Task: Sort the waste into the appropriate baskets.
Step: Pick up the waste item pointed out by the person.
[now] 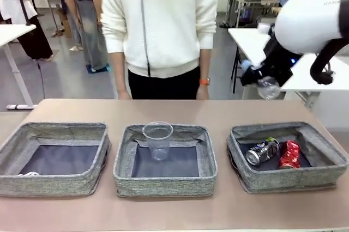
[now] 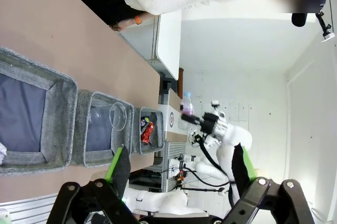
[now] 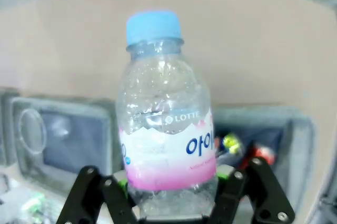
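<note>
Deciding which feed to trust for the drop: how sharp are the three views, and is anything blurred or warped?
Front view: even light, baskets crisp, right arm soft. Left wrist view: rolled sideways, wide-angle warped, upper corner blurred. Right wrist view: bottle sharp in the right gripper, the table behind it defocused.

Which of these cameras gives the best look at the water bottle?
The right wrist view: the clear bottle fills the middle, blue cap and pink label plain, clamped in the right gripper. The front view catches its clear end and blue cap either side of the gripper, above the table. The left wrist view shows it tiny and far off.
</note>
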